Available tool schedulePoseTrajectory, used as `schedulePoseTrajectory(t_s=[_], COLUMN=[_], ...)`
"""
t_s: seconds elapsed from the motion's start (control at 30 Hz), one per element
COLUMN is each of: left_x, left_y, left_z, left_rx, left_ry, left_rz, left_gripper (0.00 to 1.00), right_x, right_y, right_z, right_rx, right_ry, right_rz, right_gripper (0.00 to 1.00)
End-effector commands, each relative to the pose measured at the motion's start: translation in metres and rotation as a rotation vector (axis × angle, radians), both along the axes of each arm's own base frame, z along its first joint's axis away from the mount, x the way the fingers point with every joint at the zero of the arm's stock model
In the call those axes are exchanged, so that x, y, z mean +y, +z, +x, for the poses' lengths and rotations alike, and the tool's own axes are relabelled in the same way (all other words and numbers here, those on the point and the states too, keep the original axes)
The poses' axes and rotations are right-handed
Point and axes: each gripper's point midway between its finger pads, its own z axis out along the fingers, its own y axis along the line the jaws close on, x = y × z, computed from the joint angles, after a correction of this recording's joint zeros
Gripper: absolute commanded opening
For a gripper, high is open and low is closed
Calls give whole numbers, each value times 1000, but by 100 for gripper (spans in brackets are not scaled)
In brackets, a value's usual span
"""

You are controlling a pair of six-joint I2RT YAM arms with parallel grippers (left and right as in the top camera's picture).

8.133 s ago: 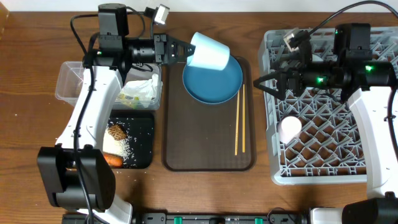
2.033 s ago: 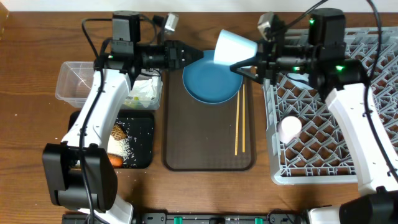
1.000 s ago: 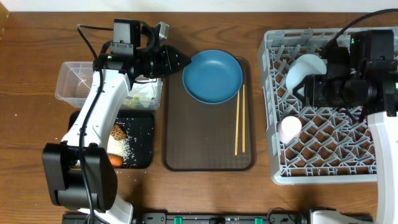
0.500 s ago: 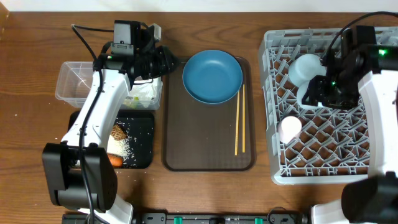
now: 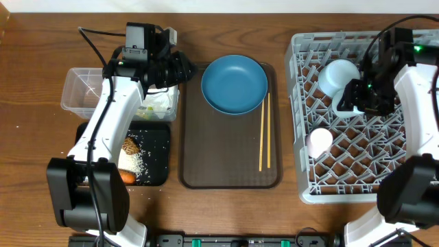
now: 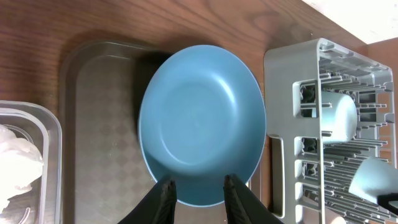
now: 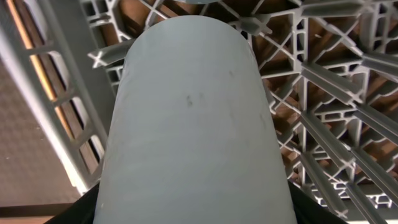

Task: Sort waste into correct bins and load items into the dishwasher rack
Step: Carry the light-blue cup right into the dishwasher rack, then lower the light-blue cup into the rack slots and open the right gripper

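Toward the far right corner of the counter, the right claw (image 5: 351, 97) pinched the light-blue cup (image 5: 337, 74), by then low over the dishwasher rack (image 5: 357, 178) near the far edge. Two seconds before, that cup had hung between both claws above the brown serving tray (image 5: 226, 158), so the handover was done. The left claw (image 6: 199, 186), spread and empty, had drawn back toward the left edge and looked down on the dark-blue plate (image 6: 202, 124). Loading the cup seemed to lack only the release. The plate and chopsticks (image 5: 264, 130) still waited on the tray.
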Motion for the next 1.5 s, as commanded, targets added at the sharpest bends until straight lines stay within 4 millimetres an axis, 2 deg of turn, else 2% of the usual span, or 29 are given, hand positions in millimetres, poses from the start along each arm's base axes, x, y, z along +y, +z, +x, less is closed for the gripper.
schedulePoseTrajectory(t_s=[0.0,0.5,0.63,0.67,0.73,0.77,0.8,0.83,0.9,0.93,0.97,1.27,1.47], left_x=[0,0,0,0,0,0,0,0,0,0,0,0,0], left_y=[-6,-6,-6,-6,-6,-6,-6,-6,-6,-6,-6,-6,-6], left_z=[-1,-1,-1,-1,-1,-1,-1,-1,-1,-1,-1,-1,-1], left_rx=[4,4,4,4,4,4,4,4,4,6,7,8,8], left_ry=[-10,-10,-10,-10,-10,-10,-10,-10,-10,-10,-10,-10,-10], left_rz=[16,16,16,16,16,16,16,16,16,17,17,17,17], left_gripper=[27,27,27,27,27,27,30,37,51,54,56,57,58], right_x=[-3,-1,0,0,0,0,0,0,0,0,-1,10,15], right_y=[-7,-26,-37,-39,-41,-41,-41,-39,-37,-34,-31,-4,6], right_z=[6,-3,-7,-8,-9,-9,-9,-9,-8,-7,-6,11,12], right_rx=[10,67,81,83,88,88,87,86,83,79,75,0,-7], right_ry=[10,11,11,12,11,11,11,11,11,11,10,27,27], right_rz=[3,11,13,14,15,15,15,14,14,13,13,77,106], right_gripper=[19,20,22,25,37,45,59,71,87,97,99,99,96])
